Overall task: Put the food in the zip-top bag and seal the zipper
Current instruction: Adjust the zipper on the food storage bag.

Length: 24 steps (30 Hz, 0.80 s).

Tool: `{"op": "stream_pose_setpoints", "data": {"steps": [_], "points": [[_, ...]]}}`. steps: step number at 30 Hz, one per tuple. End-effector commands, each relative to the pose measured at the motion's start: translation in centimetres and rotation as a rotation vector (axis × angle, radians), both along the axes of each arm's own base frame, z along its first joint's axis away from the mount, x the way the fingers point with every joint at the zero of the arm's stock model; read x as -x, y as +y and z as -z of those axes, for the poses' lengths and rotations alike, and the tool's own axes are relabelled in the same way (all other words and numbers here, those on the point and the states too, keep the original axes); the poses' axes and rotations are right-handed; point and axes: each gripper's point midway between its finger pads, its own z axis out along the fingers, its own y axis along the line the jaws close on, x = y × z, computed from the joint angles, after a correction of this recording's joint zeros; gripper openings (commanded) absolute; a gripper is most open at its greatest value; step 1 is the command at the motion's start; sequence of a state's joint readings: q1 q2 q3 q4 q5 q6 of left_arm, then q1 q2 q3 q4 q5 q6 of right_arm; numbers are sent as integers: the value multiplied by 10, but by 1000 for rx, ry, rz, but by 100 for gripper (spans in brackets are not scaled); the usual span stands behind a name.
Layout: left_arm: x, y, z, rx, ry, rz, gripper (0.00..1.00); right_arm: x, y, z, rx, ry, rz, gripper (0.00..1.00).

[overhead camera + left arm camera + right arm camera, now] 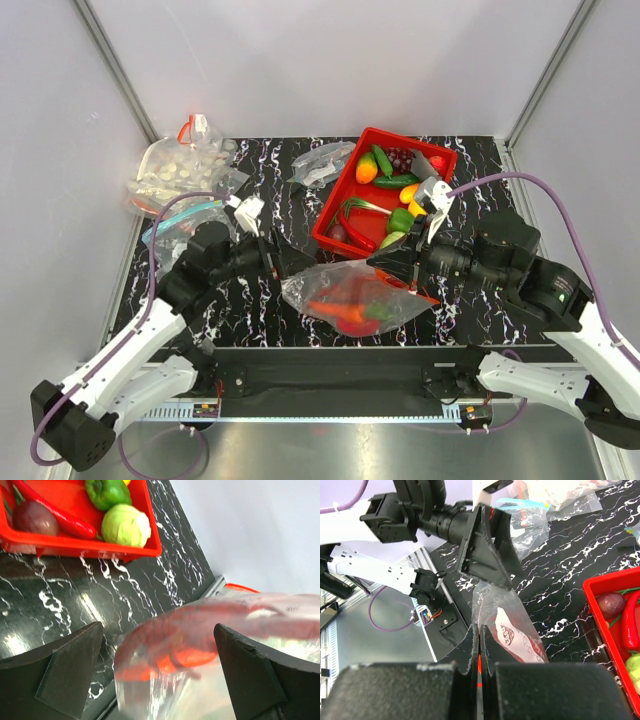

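Observation:
The clear zip-top bag [355, 298] hangs in the air over the table with red and orange food [345, 308] and a green bit inside. My right gripper [380, 263] is shut on the bag's mouth edge. In the right wrist view the red-orange zipper [479, 666] shows pinched between the closed jaws [480, 635], and the bag [512, 630] hangs beyond them. My left gripper [290, 262] is open at the bag's left end. In the left wrist view its fingers [67, 672] stand wide apart with the bag [170, 650] between them, not gripped.
The red tray [340, 188] behind the bag holds several more toy foods, among them a red chili and a green pepper [400, 218]. A bag of pale round pieces [180, 170], a teal-zip bag [185, 222] and a small clear bag [320, 163] lie at back left.

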<state>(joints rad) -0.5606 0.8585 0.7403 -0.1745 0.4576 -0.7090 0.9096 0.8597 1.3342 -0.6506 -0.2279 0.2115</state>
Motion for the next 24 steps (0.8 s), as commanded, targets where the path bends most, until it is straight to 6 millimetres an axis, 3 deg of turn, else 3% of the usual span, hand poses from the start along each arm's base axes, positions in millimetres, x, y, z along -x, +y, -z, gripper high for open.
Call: {"op": "stream_pose_setpoints", "data": {"steps": [1, 11, 20, 24], "points": [[8, -1, -19, 76, -66, 28, 99, -6, 1, -17, -47, -57, 19, 0], [-13, 41, -20, -54, -77, -241, 99, -16, 1, -10, -28, -57, 59, 0], [7, 58, -19, -45, -15, -288, 99, -25, -3, -4, -5, -68, 109, 0], [18, 56, -15, -34, 18, -254, 99, -29, -6, -4, -5, -80, 133, 0]]}}
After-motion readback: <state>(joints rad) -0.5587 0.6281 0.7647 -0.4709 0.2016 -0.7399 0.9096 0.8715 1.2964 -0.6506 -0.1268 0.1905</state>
